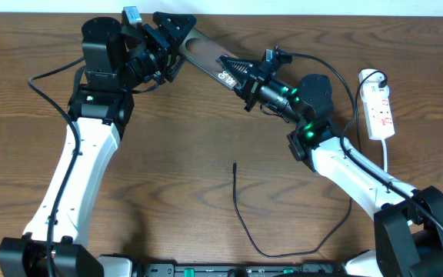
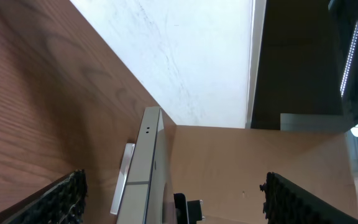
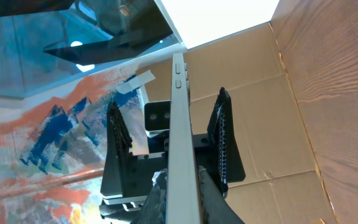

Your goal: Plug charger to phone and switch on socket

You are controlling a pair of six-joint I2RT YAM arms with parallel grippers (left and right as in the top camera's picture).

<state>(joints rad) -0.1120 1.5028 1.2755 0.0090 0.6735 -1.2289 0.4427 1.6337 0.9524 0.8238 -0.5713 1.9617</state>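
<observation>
Phone [image 1: 206, 56] held, nothing plugged yet.
Our right end effector [image 1: 238, 74] pinches it, left end effector [image 1: 177, 45] stands wide around it; charger [image 1: 234, 173] lies well apart.

A brown table [image 1: 206, 154] with dark, wavy wood grain. The left arm [image 1: 75, 169] and the right arm [image 1: 360, 181] are white with black joints, and each has small glowing green lights. The phone [image 1: 206, 55] has a dark brownish face with white lettering and a pale silver-grey edge. A thin black cable [image 1: 235, 185]. A white power strip [image 1: 381, 111] with red marks. Behind them are tan cardboard [image 3: 260, 93] and a painted pattern [image 3: 42, 124] of blue and orange streaks.
</observation>
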